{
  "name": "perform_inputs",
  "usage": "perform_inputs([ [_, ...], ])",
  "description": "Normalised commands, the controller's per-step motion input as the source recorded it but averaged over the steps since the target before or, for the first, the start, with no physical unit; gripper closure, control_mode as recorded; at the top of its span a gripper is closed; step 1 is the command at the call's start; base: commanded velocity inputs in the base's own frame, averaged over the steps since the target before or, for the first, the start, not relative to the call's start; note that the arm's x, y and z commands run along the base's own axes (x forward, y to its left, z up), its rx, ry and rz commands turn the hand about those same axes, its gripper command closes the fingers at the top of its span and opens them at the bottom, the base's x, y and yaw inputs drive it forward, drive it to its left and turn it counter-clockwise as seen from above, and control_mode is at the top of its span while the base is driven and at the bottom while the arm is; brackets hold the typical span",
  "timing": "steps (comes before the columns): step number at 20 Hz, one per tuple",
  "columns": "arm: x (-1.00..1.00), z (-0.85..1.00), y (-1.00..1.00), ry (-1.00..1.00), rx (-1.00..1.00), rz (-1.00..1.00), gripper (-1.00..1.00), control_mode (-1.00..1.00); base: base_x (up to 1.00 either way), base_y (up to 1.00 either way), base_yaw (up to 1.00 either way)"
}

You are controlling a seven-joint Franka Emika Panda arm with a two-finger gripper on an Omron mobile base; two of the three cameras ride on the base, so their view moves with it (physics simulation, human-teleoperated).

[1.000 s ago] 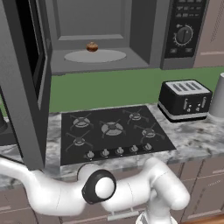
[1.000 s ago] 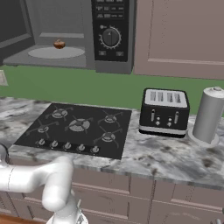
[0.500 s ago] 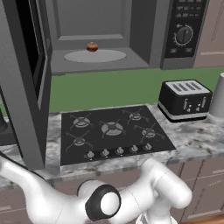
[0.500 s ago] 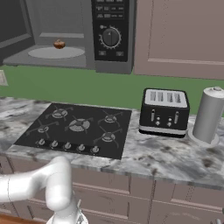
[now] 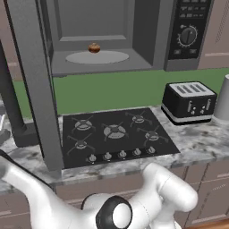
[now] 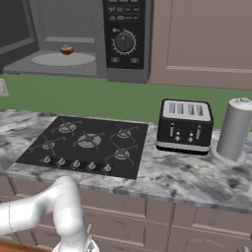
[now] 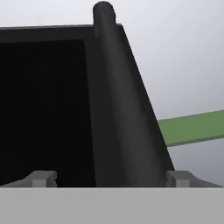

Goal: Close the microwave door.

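The microwave (image 5: 112, 38) hangs above the hob, its grey cavity exposed, with a pale round turntable (image 5: 97, 57) on the cavity floor and a small brown item (image 5: 94, 48) sitting at the turntable's back edge. The microwave door (image 5: 33, 85) is swung wide open, standing out toward the robot at the cavity's left side, its lower corner over the front left of the marble worktop (image 5: 201, 141). In the hand view the door (image 7: 65, 113) is seen close up: a black glass window on the left and a dark rounded bar handle (image 7: 127, 109) running up its right side. The gripper (image 7: 111, 178) is released, its two finger tips (image 7: 41, 178) spread wide, one before the glass and the other just past the handle, so the handle lies between them; whether either tip touches it I cannot tell. A black gas hob (image 6: 86, 145) sits at the worktop's front left, a black toaster (image 6: 185, 126) stands to its right, and a grey cylindrical canister (image 6: 235, 130) stands at the right edge.
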Motion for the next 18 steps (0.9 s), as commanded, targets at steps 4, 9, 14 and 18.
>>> perform_inputs([
  [4, -0.64, 0.32, -0.01, -0.17, 0.23, 0.03, -1.00, -1.00, 0.00, 0.00, 0.00],
  [9, -0.12, 0.55, -0.20, 0.00, 0.22, 0.06, -1.00, -1.00, 0.00, 0.00, 0.00],
  [14, 0.00, 0.43, -0.13, 0.11, 0.12, 0.09, -1.00, -1.00, 0.00, 0.00, 0.00],
  [18, 0.00, 0.07, -0.49, 0.10, 0.19, 0.16, -1.00, -1.00, 0.00, 0.00, 0.00],
])
